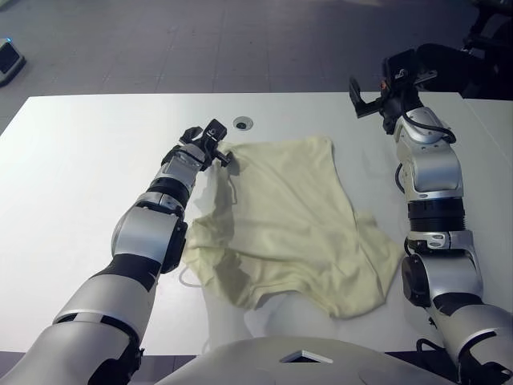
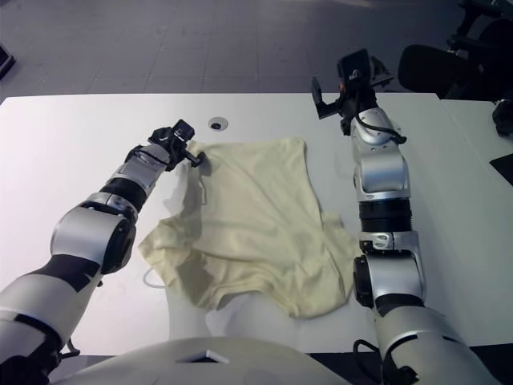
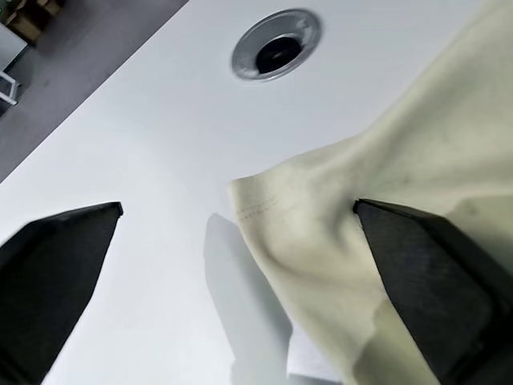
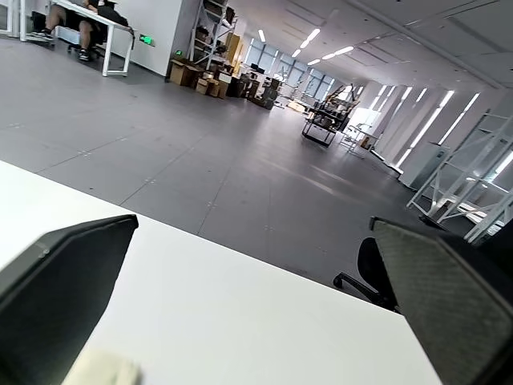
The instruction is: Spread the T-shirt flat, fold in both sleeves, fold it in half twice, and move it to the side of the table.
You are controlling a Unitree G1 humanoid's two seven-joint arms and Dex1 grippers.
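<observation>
A pale yellow T-shirt (image 1: 288, 224) lies rumpled in the middle of the white worktop (image 1: 80, 160). Its far part lies fairly smooth, while the near edge is bunched and folded over on itself, with a lobe of cloth sticking out on the right side. The left gripper (image 1: 223, 154) sits low at the shirt's far left corner, near a round metal grommet (image 1: 242, 123) set in the worktop. Its fingers (image 3: 56, 265) are spread wide and grip nothing. The stitched corner of the cloth lies in the gap between them, slightly lifted so that it casts a shadow, and one finger stands right at the cloth's edge; whether it touches cannot be told. The right gripper (image 1: 381, 88) is held up above the far right part of the worktop, well apart from the shirt. Its fingers (image 4: 449, 297) are wide apart and hold nothing.
</observation>
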